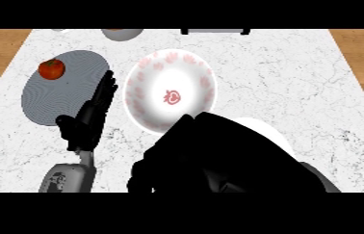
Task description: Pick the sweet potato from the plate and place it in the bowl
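A white bowl with a pink flower pattern [171,88] lies at the counter's middle, and nothing lies in it. No sweet potato shows anywhere. My right hand [213,156] is a large black mass raised close to the view, just below and right of that bowl. It hides most of a white plate, of which only a curved strip of rim [274,132] shows at its upper right. What the hand holds, if anything, is hidden. My left hand [92,112] rests open, fingers straight and pointing up, between the grey plate and the patterned bowl.
A grey plate [71,98] at the left carries a red round fruit with a green stem [51,68]. A pale round vessel [122,33] and a dark-edged object [213,31] sit at the counter's far edge. Wooden floor shows past both side edges.
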Robot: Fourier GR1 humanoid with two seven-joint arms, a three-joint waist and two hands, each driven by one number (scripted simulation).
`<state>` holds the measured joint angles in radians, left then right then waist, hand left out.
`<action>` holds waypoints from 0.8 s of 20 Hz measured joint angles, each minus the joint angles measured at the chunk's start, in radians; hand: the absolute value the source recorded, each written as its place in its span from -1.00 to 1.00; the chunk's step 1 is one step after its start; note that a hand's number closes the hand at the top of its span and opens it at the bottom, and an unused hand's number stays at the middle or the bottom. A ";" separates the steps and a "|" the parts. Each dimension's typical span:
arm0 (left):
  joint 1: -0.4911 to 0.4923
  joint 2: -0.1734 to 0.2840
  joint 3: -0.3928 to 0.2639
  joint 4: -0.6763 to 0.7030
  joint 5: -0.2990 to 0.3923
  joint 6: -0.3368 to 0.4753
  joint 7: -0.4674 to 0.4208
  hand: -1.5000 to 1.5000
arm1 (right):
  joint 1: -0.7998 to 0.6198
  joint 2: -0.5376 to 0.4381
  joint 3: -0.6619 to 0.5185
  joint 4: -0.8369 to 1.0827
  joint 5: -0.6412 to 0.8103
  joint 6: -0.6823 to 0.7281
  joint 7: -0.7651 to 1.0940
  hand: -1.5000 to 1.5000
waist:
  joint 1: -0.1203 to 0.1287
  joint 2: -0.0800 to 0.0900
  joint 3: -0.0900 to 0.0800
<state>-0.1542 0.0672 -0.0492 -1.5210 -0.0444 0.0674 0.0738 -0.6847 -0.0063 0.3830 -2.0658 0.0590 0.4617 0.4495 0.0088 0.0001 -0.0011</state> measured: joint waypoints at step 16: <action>-0.005 -0.019 -0.012 -0.012 -0.014 0.004 0.010 0.00 | -0.215 -0.007 0.000 0.696 0.476 -0.248 -0.481 1.00 | 0.010 0.005 0.001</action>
<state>-0.1595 0.0483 -0.0616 -1.5329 -0.0579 0.0717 0.0841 -0.8993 -0.0130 0.3827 -1.3694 0.5345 0.2133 -0.0311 0.0189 0.0048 -0.0004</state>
